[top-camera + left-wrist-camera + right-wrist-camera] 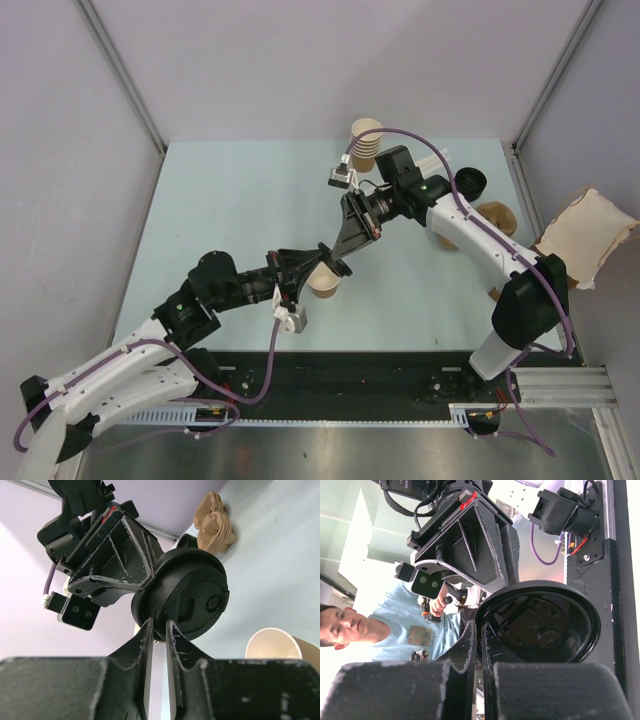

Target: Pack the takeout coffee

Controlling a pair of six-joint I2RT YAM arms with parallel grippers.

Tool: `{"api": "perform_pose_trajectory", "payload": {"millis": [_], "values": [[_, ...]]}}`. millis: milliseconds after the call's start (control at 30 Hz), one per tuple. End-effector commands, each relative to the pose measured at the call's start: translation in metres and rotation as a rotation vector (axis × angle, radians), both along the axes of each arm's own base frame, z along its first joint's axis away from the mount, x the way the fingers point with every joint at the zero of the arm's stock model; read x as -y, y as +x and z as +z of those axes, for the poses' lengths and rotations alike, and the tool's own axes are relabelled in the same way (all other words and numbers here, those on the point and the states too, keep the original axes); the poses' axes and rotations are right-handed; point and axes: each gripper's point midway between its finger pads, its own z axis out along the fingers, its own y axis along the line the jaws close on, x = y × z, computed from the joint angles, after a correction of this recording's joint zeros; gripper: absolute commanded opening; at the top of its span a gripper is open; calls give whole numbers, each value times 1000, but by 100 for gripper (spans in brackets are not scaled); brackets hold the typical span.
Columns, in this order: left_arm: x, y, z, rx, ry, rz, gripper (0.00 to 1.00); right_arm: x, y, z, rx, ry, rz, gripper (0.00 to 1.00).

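Note:
The takeout coffee's tan paper cup [325, 284] stands lidless on the table; the left wrist view shows its open mouth [278, 643]. Its round black lid [338, 268] hangs high above the cup, held on edge between both grippers. My left gripper [322, 262] reaches in from the left, and its fingertips [150, 628] pinch the lid's [187, 592] rim. My right gripper [344, 254] comes down from the upper right, shut on the opposite rim of the lid [542, 625], whose underside shows there. The left gripper's body [465, 545] fills the view behind.
A stack of lidless paper cups [366, 144] stands at the table's far edge. More black lids [470, 183] and brown pulp cup trays [497, 216] lie at the right. A brown paper bag [590, 236] sits off the table's right side. A person [350, 625] shows behind.

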Motion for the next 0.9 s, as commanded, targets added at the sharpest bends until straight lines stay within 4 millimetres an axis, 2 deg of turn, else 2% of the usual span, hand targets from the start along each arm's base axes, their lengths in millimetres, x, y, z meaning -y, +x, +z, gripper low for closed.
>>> {"api": "perform_pose_trajectory", "payload": {"millis": [0, 33, 167, 267, 300, 333, 367, 433, 467, 567, 600, 633, 700, 800, 833, 867], "values": [[4, -3, 14, 49, -34, -20, 17, 8, -22, 18, -59, 108, 150, 0], [3, -3, 14, 50, -35, -17, 16, 8, -22, 18, -61, 107, 150, 0], [2, -6, 15, 51, -37, -25, 0, 7, -21, 17, -63, 105, 150, 0], [0, -8, 17, 51, -43, -23, 0, 7, -20, 17, -69, 100, 150, 0], [-1, -9, 12, 34, -25, -25, 0, 6, -18, 17, -72, 97, 147, 2], [-2, -9, 10, 23, -16, -23, 0, 6, -15, 16, -68, 99, 143, 10], [-3, -10, 8, 2, -9, -20, 0, 6, -13, 16, -67, 99, 141, 30], [-4, -9, 8, -26, -1, -12, 0, 8, -5, 15, -65, 97, 121, 48], [-5, -10, 3, -65, 11, -7, 0, 9, -1, 15, -65, 94, 108, 62], [-6, -10, 1, -145, 24, 13, 0, 14, 23, 13, -36, 75, 19, 83], [-9, -10, -6, -187, 49, 26, 0, 15, 32, 10, -26, 57, -26, 86], [-10, -10, -2, -210, 49, 35, 0, 21, 46, 9, -14, 50, -78, 87], [-12, -9, -17, -325, 87, 72, 0, 26, 69, 3, 8, 14, -183, 91], [-12, -2, -22, -485, 103, 154, 0, 46, 104, -4, 22, -29, -338, 97], [-16, -3, -34, -551, 143, 188, 0, 52, 111, -5, 24, -41, -374, 97], [-16, -4, -27, -614, 130, 206, 0, 65, 123, -6, 44, -49, -433, 98]]}}
